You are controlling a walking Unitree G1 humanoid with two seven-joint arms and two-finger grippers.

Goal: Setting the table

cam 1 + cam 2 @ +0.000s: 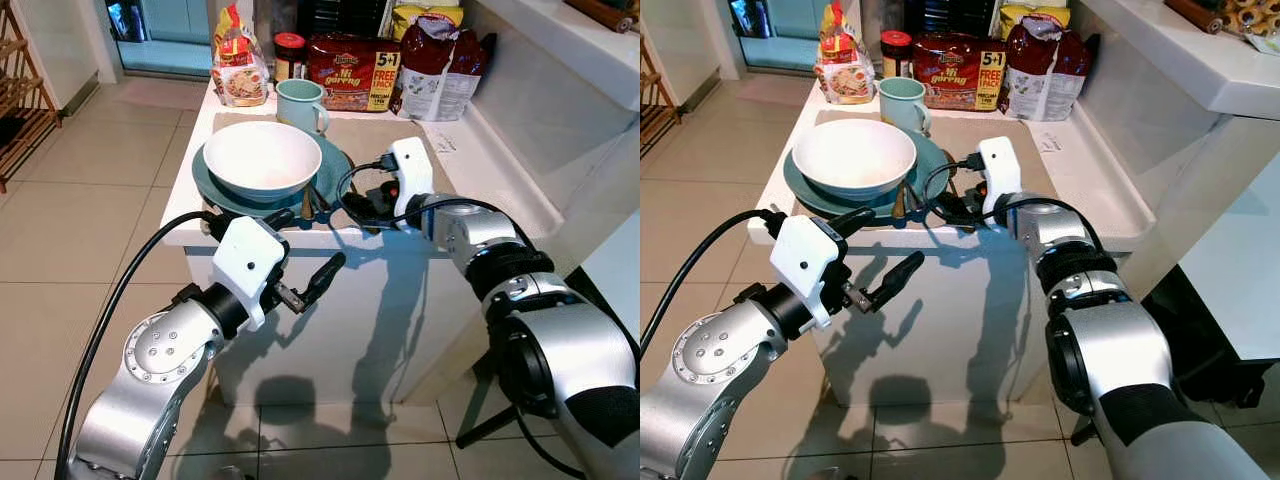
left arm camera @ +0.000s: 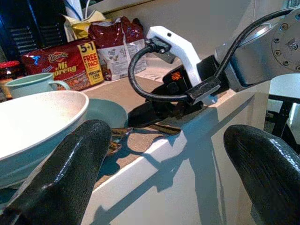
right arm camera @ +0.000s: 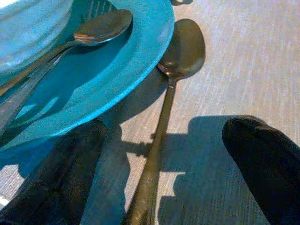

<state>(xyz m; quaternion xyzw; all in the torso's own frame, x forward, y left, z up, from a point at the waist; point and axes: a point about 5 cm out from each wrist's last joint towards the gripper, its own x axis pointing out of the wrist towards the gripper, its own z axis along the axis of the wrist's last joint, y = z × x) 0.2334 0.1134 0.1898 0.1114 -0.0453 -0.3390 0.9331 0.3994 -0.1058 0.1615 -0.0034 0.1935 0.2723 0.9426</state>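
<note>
A white bowl (image 1: pixel 262 155) rests on a teal plate (image 1: pixel 335 170) on a beige placemat (image 1: pixel 370 140) at the front of the white table (image 1: pixel 190 195). Behind the plate stands a teal mug (image 1: pixel 300 103). My right gripper (image 1: pixel 325 207) is low over the mat just right of the plate, open. In the right wrist view a dark spoon (image 3: pixel 180 51) lies on the mat between the fingers (image 3: pixel 253 154), beside the plate's rim (image 3: pixel 140 42). Another spoon (image 3: pixel 101 26) lies on the plate. My left gripper (image 1: pixel 305 250) hangs open and holds nothing, in front of the table edge and above it.
Food packets line the table's back: a red noodle pack (image 1: pixel 352 72), a dark red bag (image 1: pixel 440 65), a jar (image 1: pixel 289 52) and a snack bag (image 1: pixel 238 68). A white counter (image 1: pixel 560 60) runs along the right. A wooden rack (image 1: pixel 20 100) stands far left on tiled floor.
</note>
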